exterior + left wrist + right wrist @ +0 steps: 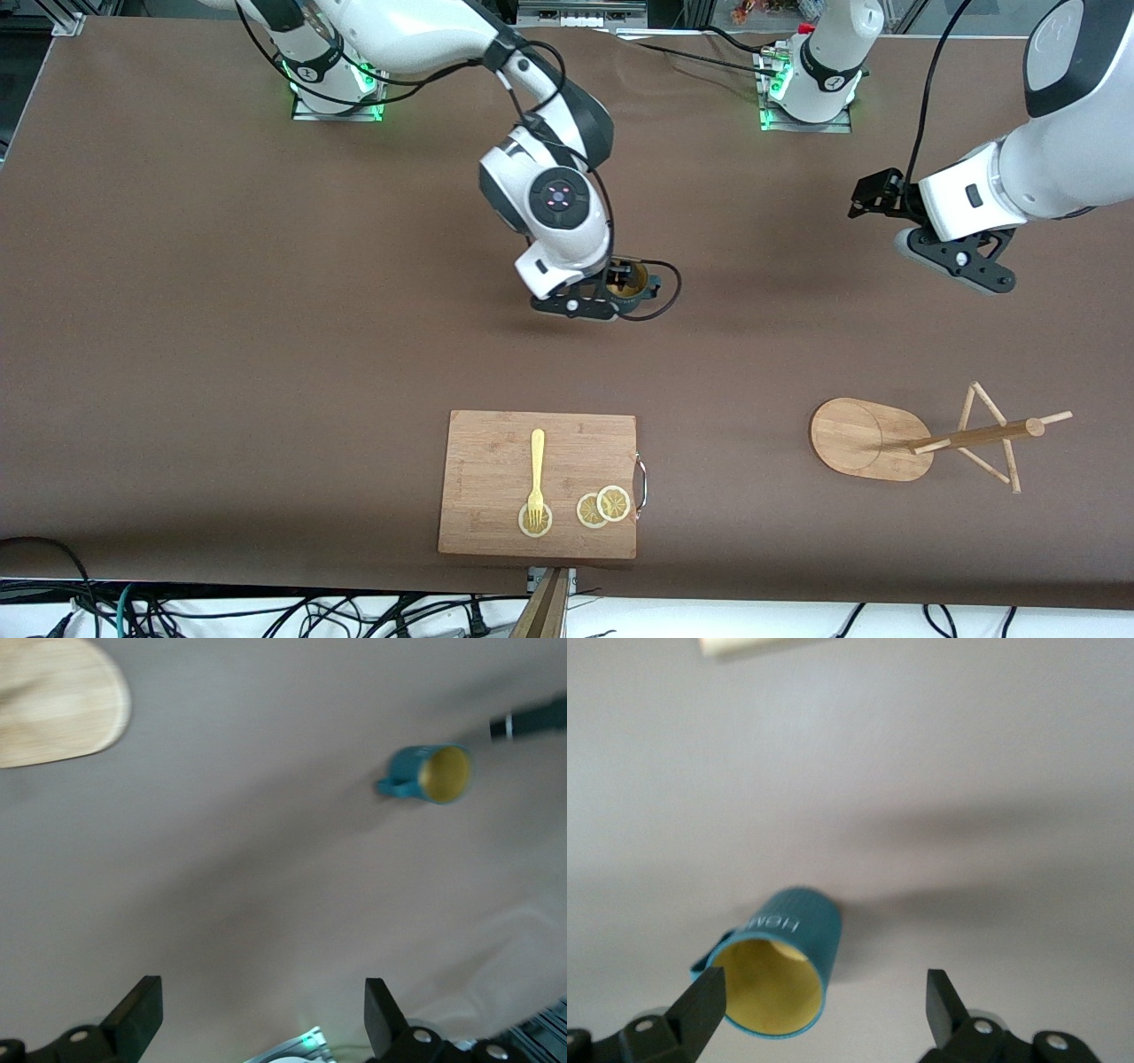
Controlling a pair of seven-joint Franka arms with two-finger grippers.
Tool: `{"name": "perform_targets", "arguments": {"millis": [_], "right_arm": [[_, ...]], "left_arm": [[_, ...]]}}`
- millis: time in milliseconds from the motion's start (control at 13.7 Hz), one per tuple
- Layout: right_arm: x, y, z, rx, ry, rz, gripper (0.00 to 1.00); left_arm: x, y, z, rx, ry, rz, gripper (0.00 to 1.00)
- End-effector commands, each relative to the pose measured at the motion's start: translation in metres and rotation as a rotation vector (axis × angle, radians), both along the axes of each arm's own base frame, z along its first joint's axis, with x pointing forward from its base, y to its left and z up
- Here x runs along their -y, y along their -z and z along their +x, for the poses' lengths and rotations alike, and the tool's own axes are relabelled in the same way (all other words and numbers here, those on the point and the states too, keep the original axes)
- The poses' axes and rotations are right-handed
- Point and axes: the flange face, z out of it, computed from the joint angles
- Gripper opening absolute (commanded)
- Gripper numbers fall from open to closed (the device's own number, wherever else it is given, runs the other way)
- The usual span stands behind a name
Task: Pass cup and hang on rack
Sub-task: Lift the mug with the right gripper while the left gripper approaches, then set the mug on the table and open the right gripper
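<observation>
Near the middle of the brown table (pixel 266 292), a dark teal cup (pixel 631 285) with a yellow inside stands upright, well apart from the rack. Just over it hangs the right gripper (pixel 824 1003), fingers spread apart, one finger beside the cup's rim. Toward the left arm's end, the wooden rack (pixel 930 436) stands nearer the front camera. Above the bare table there, the left gripper (pixel 264 1014) moves with fingers apart
</observation>
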Motion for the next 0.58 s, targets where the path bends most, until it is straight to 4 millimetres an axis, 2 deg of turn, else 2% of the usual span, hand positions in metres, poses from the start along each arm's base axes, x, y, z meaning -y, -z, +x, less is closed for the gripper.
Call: {"name": "perform_targets", "arguments": {"millis": [0,73,219,365,511], "right_arm": [[0.081,-0.047,0.044,-0.007,0.092,-0.037,1.0],[0.11,-0.065,0.054,-0.022,0.082,-0.046,1.0],[0.167,-0.104,0.066,-0.051,0.045,-0.062,1.0],[0.234,-0.14,0.066,-0.067,-0.04,-0.061,1.0],[0.303,-0.171,0.051,-0.07,-0.083,-0.052,1.0]], "left_arm": [[0.008,0.03,-0.003,-0.009,0.154,-0.157,1.0],[0.01,0.04,-0.003,0.009,0.204,-0.203,1.0],[0.032,0.059,-0.006,0.077,0.375,-0.255,1.0],[0.037,0.092,-0.011,0.153,0.477,-0.296,1.0],[0.065,0.118,-0.028,0.238,0.54,-0.294,1.0]]}}
